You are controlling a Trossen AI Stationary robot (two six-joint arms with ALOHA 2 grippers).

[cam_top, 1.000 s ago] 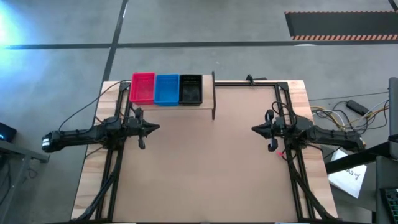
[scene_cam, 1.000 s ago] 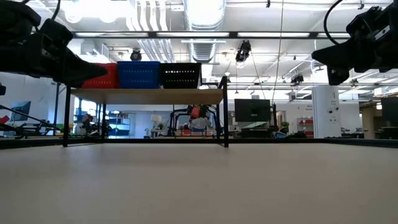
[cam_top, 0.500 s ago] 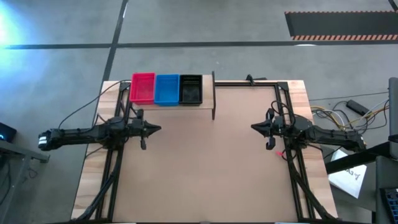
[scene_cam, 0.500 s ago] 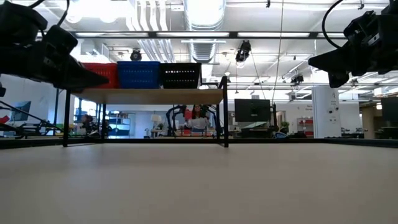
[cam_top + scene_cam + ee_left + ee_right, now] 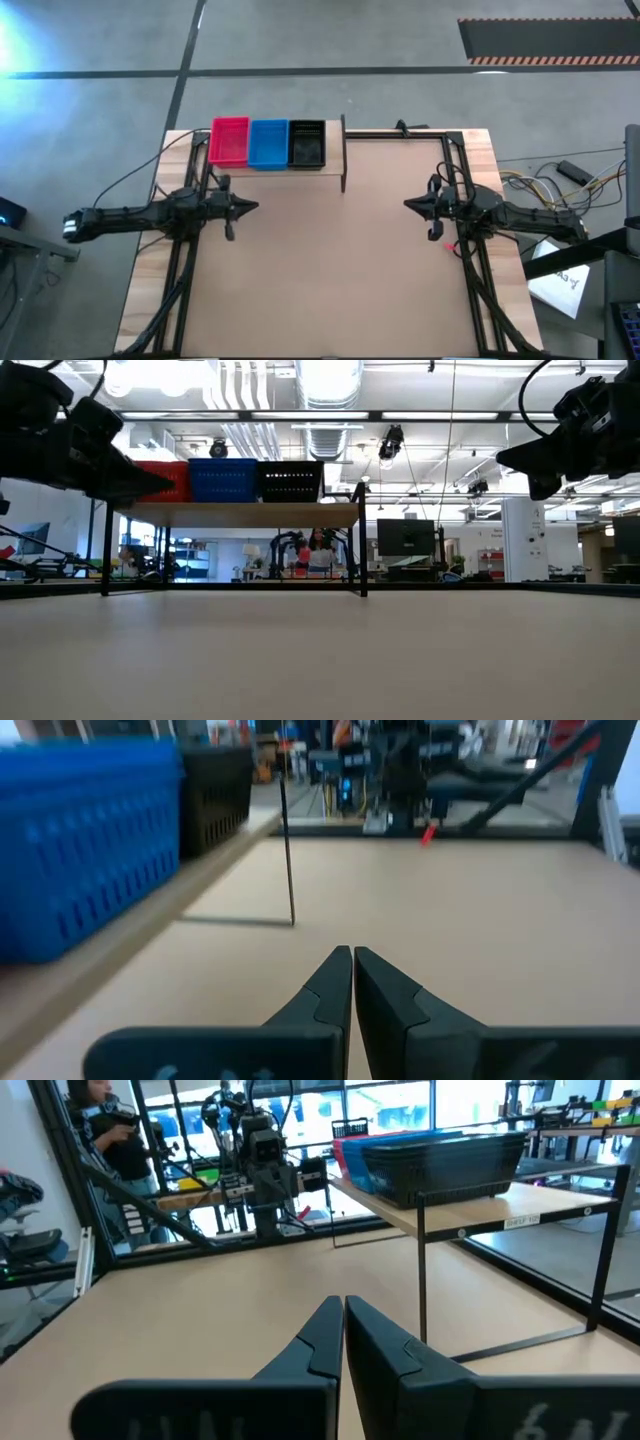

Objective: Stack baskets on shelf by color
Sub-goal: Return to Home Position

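The left tool (image 5: 254,207) has barely moved, clenched and empty like the right tool (image 5: 407,207); the baskets (image 5: 267,143) sit by colour on the shelf (image 5: 240,514); a stray left-arm swing could clip the red ones.

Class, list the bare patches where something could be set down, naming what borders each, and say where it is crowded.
Free: the broad tabletop between the left pincer and right pincer, down to the near edge; also under the shelf. Crowded: the shelf top, filled by red basket, blue basket and black basket side by side.
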